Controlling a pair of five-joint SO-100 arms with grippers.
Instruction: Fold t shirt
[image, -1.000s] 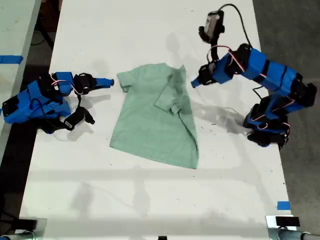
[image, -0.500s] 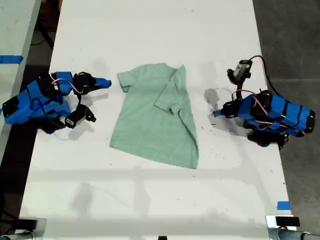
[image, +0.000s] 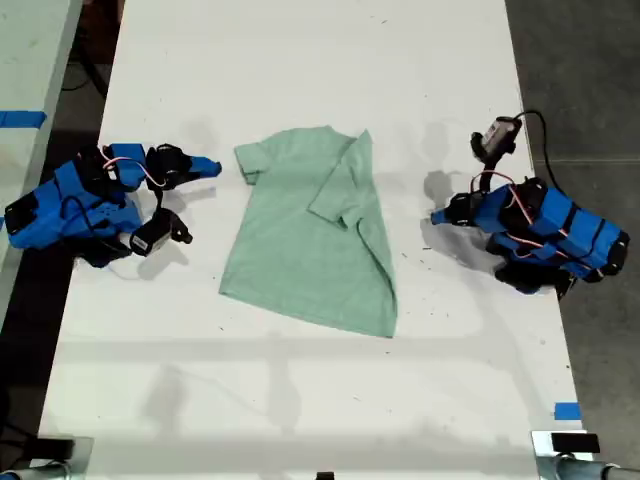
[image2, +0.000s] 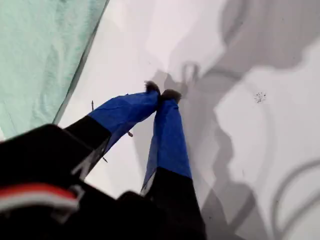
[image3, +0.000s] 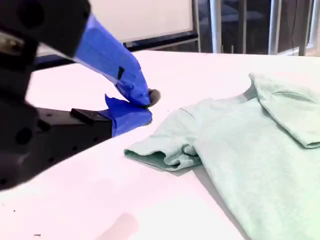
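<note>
Reading the exterior view from its left to its right, we first find my second gripper (image: 212, 166), lying low over the white table (image: 300, 400) at the exterior view's left, its blue fingers pointing toward the shirt and apart from it. In the second wrist view the second gripper (image3: 147, 102) has its two blue fingertips (image3: 137, 90) closed together on nothing, with the near sleeve just beside them (not touching). At the centre of the table lies the t shirt (image: 300, 250), pale mint green, flat on the surface and partly folded: the sleeve and side toward the exterior view's right are turned over onto the body, while the sleeve toward the exterior view's left lies spread out. The same t shirt (image3: 260, 150) fills one side of the second wrist view. At the exterior view's right we find my first gripper (image: 437, 216), drawn back near its base and well apart from the shirt. In the first wrist view the first gripper (image2: 161, 92) has its tips pressed together, empty, over bare table (image2: 260, 60), with the edge of the t shirt (image2: 40, 60) in view to one side.
</note>
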